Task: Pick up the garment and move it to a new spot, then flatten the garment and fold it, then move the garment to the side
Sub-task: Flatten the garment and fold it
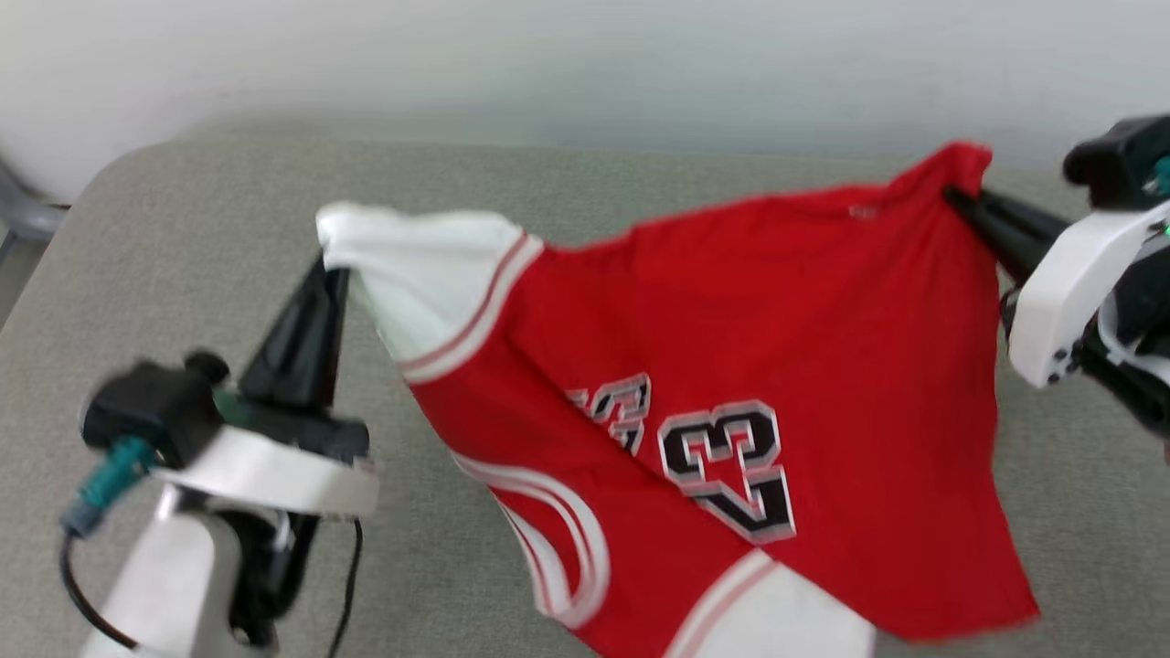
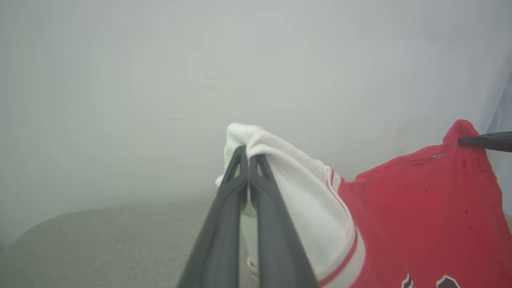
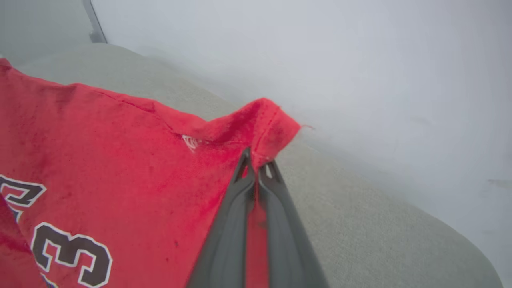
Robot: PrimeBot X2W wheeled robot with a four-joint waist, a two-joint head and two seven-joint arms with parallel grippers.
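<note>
The garment [image 1: 749, 366], a red jersey with white sleeves, striped trim and a black "23", hangs stretched in the air above the grey cushion. My left gripper [image 1: 331, 265] is shut on the white sleeve [image 2: 288, 176] at the left end. My right gripper [image 1: 955, 194] is shut on a red corner of the hem [image 3: 268, 124] at the upper right. Between the two grips the cloth sags, and its lower part with a second white sleeve [image 1: 786, 612] drapes toward the bottom edge of the head view. In the left wrist view the right gripper's dark fingers [image 2: 486, 141] pinch the far corner.
A grey fabric-covered surface [image 1: 183, 238] with rounded corners spreads under the garment, and a pale wall rises behind it. A grey metal leg [image 1: 23, 215] stands at the far left edge. A black cable [image 1: 78, 594] loops beside my left forearm.
</note>
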